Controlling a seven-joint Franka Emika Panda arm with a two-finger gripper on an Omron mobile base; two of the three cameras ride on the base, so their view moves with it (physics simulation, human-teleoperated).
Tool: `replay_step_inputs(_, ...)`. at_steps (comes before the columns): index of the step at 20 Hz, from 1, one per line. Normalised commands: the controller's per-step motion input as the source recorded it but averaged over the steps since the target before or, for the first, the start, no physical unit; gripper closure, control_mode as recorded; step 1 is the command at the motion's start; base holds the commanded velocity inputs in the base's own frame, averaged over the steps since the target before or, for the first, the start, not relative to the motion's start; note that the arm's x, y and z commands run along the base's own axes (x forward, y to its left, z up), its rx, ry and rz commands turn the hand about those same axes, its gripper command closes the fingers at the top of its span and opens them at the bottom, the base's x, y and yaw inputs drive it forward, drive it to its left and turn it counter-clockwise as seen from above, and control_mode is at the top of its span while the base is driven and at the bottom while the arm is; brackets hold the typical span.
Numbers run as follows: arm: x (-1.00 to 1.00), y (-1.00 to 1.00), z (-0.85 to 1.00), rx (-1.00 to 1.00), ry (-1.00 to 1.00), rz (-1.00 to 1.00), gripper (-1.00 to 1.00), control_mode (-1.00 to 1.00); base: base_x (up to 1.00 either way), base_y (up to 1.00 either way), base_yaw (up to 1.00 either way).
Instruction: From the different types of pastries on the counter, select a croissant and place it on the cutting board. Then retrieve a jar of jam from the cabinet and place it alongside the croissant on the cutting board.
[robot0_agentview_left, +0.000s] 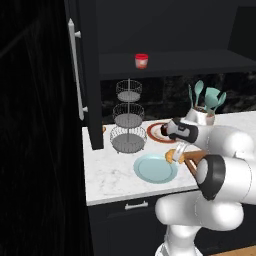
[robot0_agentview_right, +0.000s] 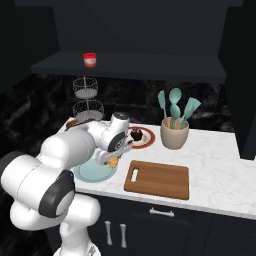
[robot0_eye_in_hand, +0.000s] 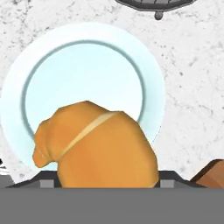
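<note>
The golden-brown croissant (robot0_eye_in_hand: 100, 148) is lifted clear of the counter (robot0_agentview_right: 220, 160), and my gripper (robot0_agentview_right: 111, 159) is shut on it. It hangs over the right edge of a round light-blue plate (robot0_eye_in_hand: 87, 65), just left of the wooden cutting board (robot0_agentview_right: 157, 179). In the hand view the croissant is between my finger tips. From the left base view the croissant (robot0_agentview_left: 171, 156) shows beside my wrist, and the arm covers most of the board (robot0_agentview_left: 192, 157). The red-lidded jar of jam (robot0_agentview_left: 141, 61) stands on the shelf of the open black cabinet (robot0_agentview_left: 175, 62). A dark chocolate pastry (robot0_agentview_right: 135, 134) sits on a red-rimmed plate behind.
A beige crock with teal utensils (robot0_agentview_right: 174, 132) stands behind the board. A three-tier wire basket (robot0_agentview_left: 128, 120) stands at the back left of the counter. The open cabinet door with its silver bar handle (robot0_agentview_left: 76, 70) juts out on the left.
</note>
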Motion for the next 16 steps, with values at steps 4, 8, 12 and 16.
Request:
replay_step_inputs(4,0.0,-0.55,0.0,0.0,0.0,-0.08,1.0,-1.0,0.0,0.0,0.0)
replay_step_inputs(8,0.0,-0.62,-0.02,0.0,-0.02,0.0,1.0,-1.0,0.0,0.0,0.0)
replay_step_inputs(12,-0.01,-0.68,0.0,0.0,-0.07,-0.02,1.0,-1.0,0.0,0.0,0.0)
replay_step_inputs(16,-0.03,-0.73,0.0,0.0,-0.07,-0.03,1.0,-1.0,0.0,0.0,0.0)
